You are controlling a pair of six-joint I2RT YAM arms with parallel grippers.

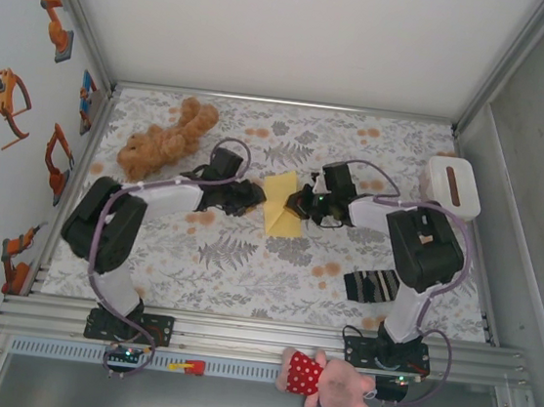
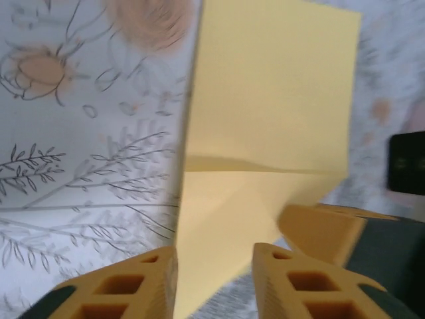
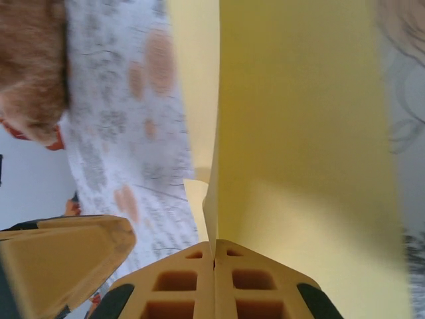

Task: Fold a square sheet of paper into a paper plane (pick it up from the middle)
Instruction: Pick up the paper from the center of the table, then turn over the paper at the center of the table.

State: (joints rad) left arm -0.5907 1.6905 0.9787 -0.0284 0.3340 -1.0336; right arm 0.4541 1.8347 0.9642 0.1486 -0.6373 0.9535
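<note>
Orange fingers (image 3: 259, 286) of the right gripper (image 3: 214, 251) sit closest to the right wrist camera. They are pressed flat together on an edge of the pale-yellow sheet of paper (image 3: 299, 133), and a long crease runs away from the grip.

Seen from the left wrist, the left gripper (image 2: 216, 254) has its jaws apart, with the partly folded sheet lying in the gap between them.

From above, the sheet sits mid-table on the floral cloth (image 1: 245, 269), with a gripper at each side edge. A brown teddy (image 1: 166, 142) lies toward the far left. A white box (image 1: 451, 185) with a brown slot stands at the far right. A striped sock (image 1: 371, 286) lies by the right arm, and a pink plush toy (image 1: 330, 382) rests on the front rail.
</note>
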